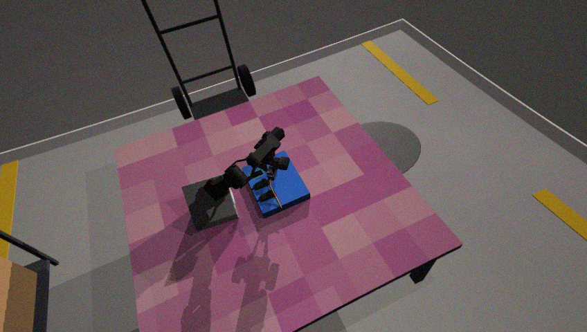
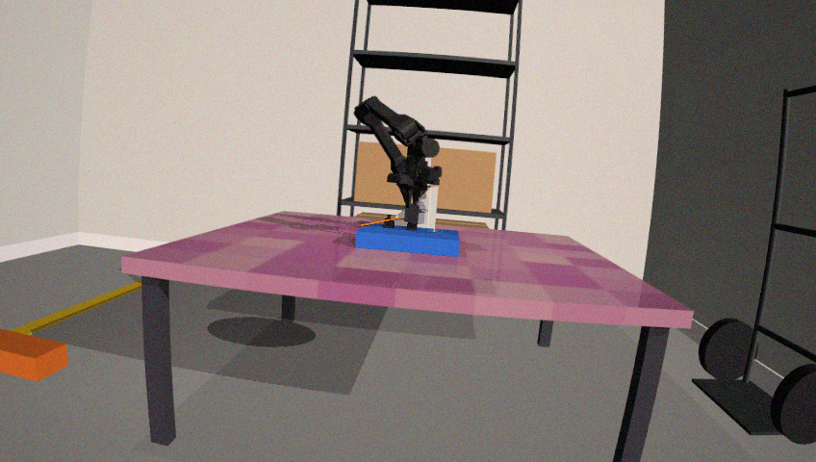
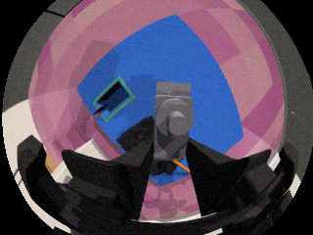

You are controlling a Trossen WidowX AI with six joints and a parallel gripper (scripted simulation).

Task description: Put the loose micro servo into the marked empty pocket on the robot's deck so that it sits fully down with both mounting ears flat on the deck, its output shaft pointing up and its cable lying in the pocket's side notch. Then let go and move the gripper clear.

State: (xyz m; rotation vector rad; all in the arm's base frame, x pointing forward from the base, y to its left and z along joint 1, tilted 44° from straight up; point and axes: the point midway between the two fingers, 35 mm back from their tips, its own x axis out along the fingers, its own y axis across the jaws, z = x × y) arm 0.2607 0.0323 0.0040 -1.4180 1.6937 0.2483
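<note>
My gripper (image 1: 270, 174) (image 2: 411, 218) (image 3: 170, 141) is shut on the loose grey micro servo (image 3: 173, 90), held above the blue deck (image 1: 294, 187) (image 2: 406, 243) (image 3: 207, 113). In the wrist view the servo's round output shaft faces the camera, so it points up. Its orange cable (image 1: 275, 195) (image 2: 378, 221) (image 3: 182, 166) trails toward the deck's near edge in the top view. The empty pocket (image 3: 115, 99) has a green outline (image 3: 127, 87) and lies left of and beyond the servo in the wrist view. The servo's underside is hidden.
Two dark servos (image 1: 261, 183) (image 1: 265, 196) (image 3: 136, 134) sit in a row beside the pocket on the deck. The arm's grey base plate (image 1: 224, 210) stands beside the deck on the pink patchwork table (image 1: 354, 238) (image 2: 360, 292).
</note>
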